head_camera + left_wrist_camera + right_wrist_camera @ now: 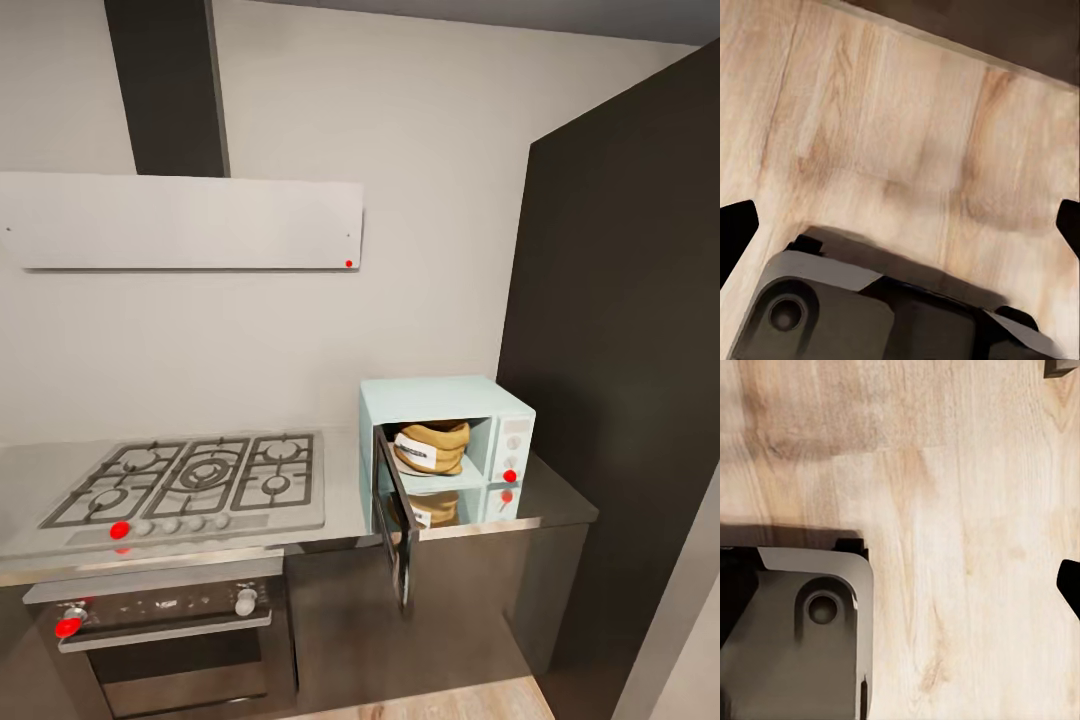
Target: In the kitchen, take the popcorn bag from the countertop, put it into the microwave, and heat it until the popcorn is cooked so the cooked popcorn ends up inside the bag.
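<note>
Kitchen wall and white hood (180, 220) fill the head view. Tabletop (345, 500) carries the gas hob (195, 480) and, to its right, the microwave (445, 440) — door (395, 525) swung open. Popcorn bag (432, 447) sits inside the cavity, label forward. Left tool (900, 225) and right tool (900, 585) point at the wood floor (907, 135) — fingertips wide apart, released, grasping nothing.

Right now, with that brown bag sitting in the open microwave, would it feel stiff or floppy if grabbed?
Probably floppy: the popcorn bag looks crumpled, with a slumped, rolled rim. Likely light for its size, being paper. It seems unlikely to roll.
</note>
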You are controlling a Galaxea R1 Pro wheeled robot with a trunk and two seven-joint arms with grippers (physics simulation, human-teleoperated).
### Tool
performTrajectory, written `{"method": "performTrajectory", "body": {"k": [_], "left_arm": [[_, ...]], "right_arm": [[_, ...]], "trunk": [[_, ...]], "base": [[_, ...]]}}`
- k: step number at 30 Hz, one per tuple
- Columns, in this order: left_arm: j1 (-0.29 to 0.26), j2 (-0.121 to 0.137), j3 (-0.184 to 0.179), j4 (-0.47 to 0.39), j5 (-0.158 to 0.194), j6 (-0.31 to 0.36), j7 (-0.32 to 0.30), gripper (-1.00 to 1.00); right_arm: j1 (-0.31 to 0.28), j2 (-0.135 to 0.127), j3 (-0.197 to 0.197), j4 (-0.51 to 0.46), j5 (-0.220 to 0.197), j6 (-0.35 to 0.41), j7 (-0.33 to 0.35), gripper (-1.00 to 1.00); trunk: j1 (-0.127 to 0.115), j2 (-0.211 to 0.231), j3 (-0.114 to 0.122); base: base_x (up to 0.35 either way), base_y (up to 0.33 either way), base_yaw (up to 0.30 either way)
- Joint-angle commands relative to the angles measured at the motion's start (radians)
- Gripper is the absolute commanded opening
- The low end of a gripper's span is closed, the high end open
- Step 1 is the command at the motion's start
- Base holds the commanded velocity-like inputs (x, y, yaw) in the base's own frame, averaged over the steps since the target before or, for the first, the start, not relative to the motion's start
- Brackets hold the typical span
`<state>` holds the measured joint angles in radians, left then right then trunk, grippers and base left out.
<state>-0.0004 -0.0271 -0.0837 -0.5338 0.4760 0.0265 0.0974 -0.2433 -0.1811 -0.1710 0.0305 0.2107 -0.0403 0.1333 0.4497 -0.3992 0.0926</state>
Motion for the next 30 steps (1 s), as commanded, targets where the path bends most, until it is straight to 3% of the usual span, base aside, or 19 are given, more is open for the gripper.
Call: {"method": "performTrajectory", "body": {"k": [1, 3, 5, 7, 8, 10, 11, 15, 27, 29, 30], "left_arm": [[-0.001, 0.0, -0.007, -0.189, 0.008, 0.11, 0.007, 1.0], [-0.006, -0.002, -0.009, -0.392, 0.008, 0.265, 0.004, 1.0], [-0.026, -0.004, -0.01, -0.524, 0.009, 0.376, 0.0, 1.0], [-0.07, -0.017, -0.011, -0.628, 0.01, 0.455, -0.023, 1.0], [-0.128, -0.031, -0.011, -0.677, 0.01, 0.492, -0.058, 1.0], [-0.197, -0.043, -0.011, -0.696, 0.013, 0.507, -0.087, 1.0], [-0.259, -0.051, -0.011, -0.701, 0.017, 0.513, -0.108, 1.0], [-0.339, -0.068, -0.011, -0.707, 0.01, 0.499, -0.185, 1.0], [-0.364, -0.065, -0.013, -0.732, -0.002, 0.511, -0.211, 1.0], [-0.365, -0.065, -0.015, -0.727, -0.047, 0.513, -0.212, 1.0], [-0.365, -0.066, -0.017, -0.725, -0.093, 0.514, -0.212, 1.0]], "right_arm": [[-0.001, -0.001, -0.009, 0.003, 0.01, -0.004, 0.001, 1.0], [-0.001, 0.0, -0.009, 0.003, 0.01, -0.004, -0.003, 1.0], [-0.001, 0.001, -0.009, 0.003, 0.01, -0.005, -0.012, 1.0], [-0.001, 0.002, -0.009, 0.003, 0.01, -0.005, -0.023, 1.0], [-0.001, 0.002, -0.009, 0.003, 0.01, -0.006, -0.028, 1.0], [-0.002, 0.002, -0.009, 0.003, 0.01, -0.007, -0.031, 1.0], [-0.001, 0.002, -0.009, 0.002, 0.01, -0.007, -0.033, 1.0], [-0.001, 0.001, -0.009, 0.002, 0.011, -0.007, -0.038, 1.0], [-0.001, 0.011, -0.01, 0.002, 0.009, -0.036, -0.089, 1.0], [-0.002, 0.013, -0.01, 0.002, 0.009, -0.034, -0.089, 1.0], [-0.001, 0.013, -0.01, 0.002, 0.009, -0.033, -0.09, 1.0]], "trunk": [[0.0, -0.001, -0.001], [0.0, -0.001, -0.001], [0.0, -0.001, -0.001], [0.0, -0.001, -0.001], [0.0, -0.001, -0.001], [0.0, -0.001, -0.001], [0.0, -0.001, -0.001], [0.0, -0.001, -0.001], [0.0, -0.001, 0.0], [0.0, -0.001, 0.001], [0.0, -0.001, 0.002]], "base": [[0.0, 0.0, 0.0], [0.0, 0.0, 0.0], [0.0, 0.0, 0.0], [0.0, 0.0, 0.0], [0.0, 0.0, 0.0], [0.0, 0.0, 0.0], [0.0, 0.0, 0.0], [0.0, 0.0, 0.0], [0.0, 0.0, -0.001], [0.0, 0.0, -0.094], [0.0, 0.0, -0.169]]}}
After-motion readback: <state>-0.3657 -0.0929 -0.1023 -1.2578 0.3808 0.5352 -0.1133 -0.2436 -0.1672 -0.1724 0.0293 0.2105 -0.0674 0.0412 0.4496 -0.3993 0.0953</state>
